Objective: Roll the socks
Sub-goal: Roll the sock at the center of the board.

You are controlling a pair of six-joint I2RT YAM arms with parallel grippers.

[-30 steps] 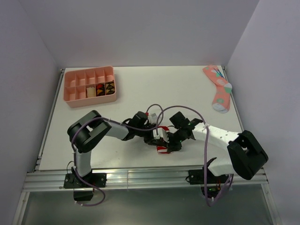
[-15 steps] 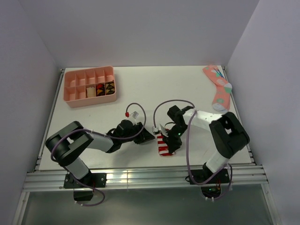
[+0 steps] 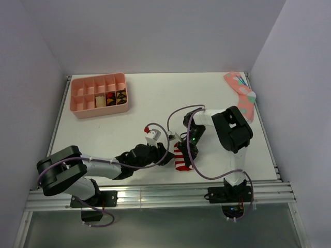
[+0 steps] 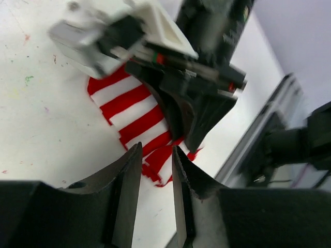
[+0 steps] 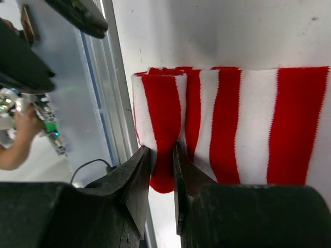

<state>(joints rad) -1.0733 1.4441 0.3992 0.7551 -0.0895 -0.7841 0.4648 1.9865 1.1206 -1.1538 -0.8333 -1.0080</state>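
Observation:
The red-and-white striped sock point(image 3: 181, 159) lies near the table's front edge, its near end folded over. My right gripper point(image 3: 182, 150) is above it; in the right wrist view the gripper point(image 5: 163, 155) is shut on the folded red end of the sock point(image 5: 232, 119). My left gripper point(image 3: 165, 157) is raised, just left of the sock. In the left wrist view it point(image 4: 155, 160) is open by a narrow gap and empty, facing the sock point(image 4: 132, 111) and the right gripper's fingers point(image 4: 201, 113). The tan sock is in the tray.
A pink sock with teal and grey pattern point(image 3: 241, 98) lies at the back right corner. A pink compartment tray point(image 3: 83, 106) stands at the back left. The metal front rail point(image 3: 155, 194) runs close in front of the striped sock's near end.
My left arm has drawn back to the near left and risen, its gripper now beside the sock. My right arm has folded in, its gripper staying on the sock's near end.

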